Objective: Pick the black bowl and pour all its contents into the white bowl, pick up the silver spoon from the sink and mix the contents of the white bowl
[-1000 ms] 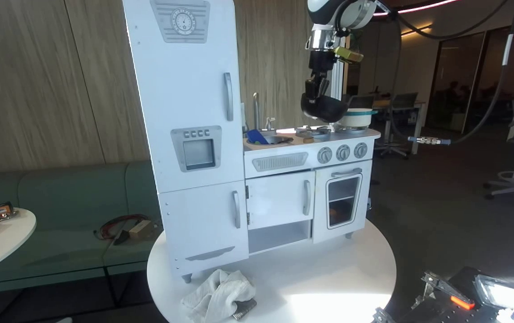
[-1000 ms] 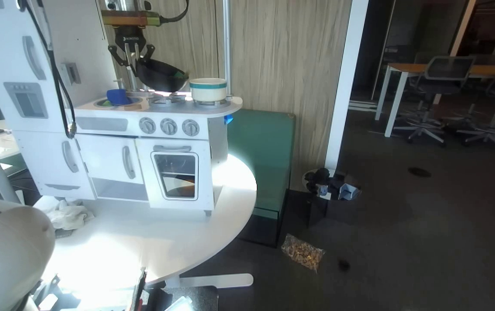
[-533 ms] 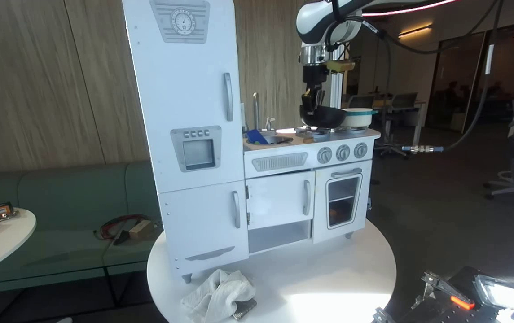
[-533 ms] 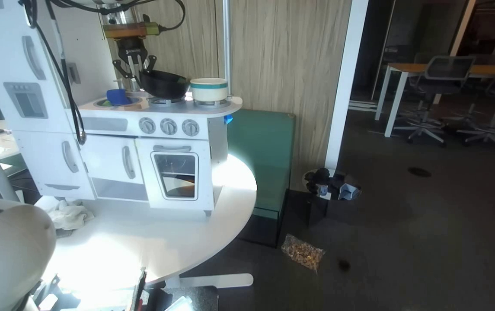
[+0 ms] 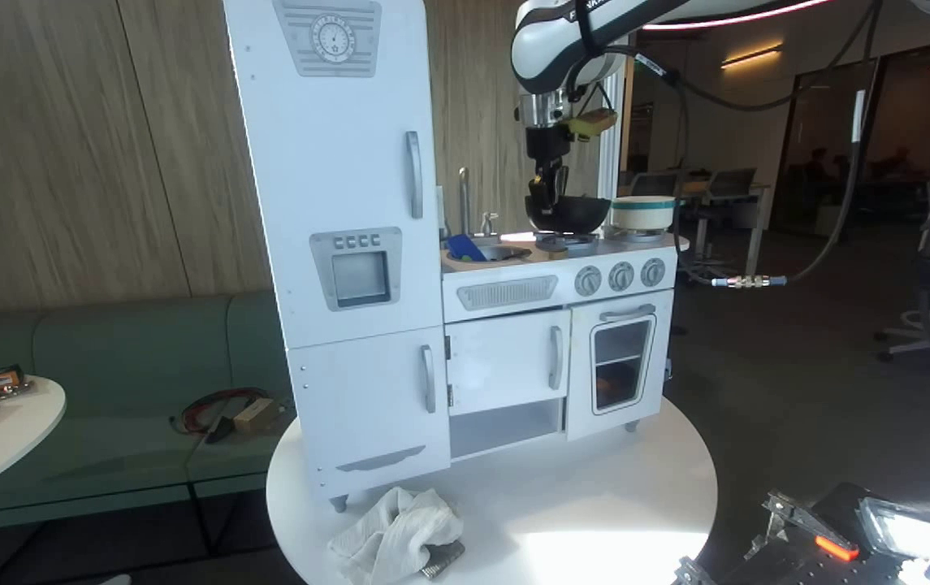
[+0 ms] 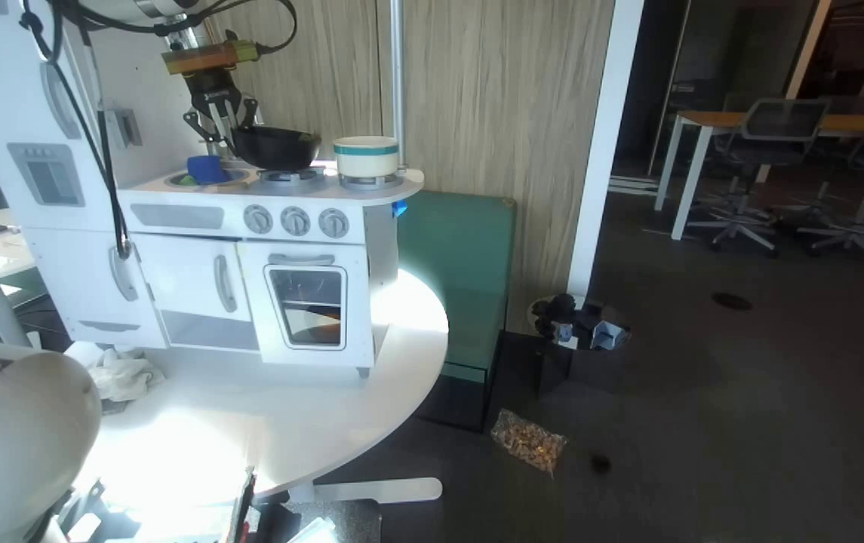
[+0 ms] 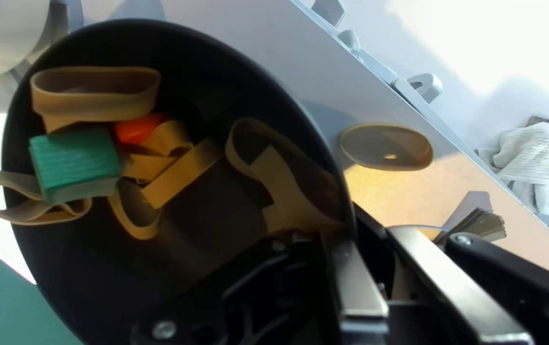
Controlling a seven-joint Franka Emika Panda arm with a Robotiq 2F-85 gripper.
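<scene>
Wood panelling (image 6: 492,136) backs the toy-kitchen counter (image 6: 326,193). The gripper (image 6: 229,137) is clamped on the rim of the black bowl (image 6: 278,151), which is on or just above a burner (image 6: 292,179), unclear which; tan loops (image 7: 106,108) and a green block (image 7: 75,160) lie inside. Roughly across from the grip, just beyond the opposite rim, stands the white bowl (image 6: 366,157), its top nearly level; pouring likely calls for lifting, then tipping that far rim over it.

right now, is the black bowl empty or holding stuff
Not empty: the wrist view shows tan bands, a green block and something orange inside the black bowl.
</scene>
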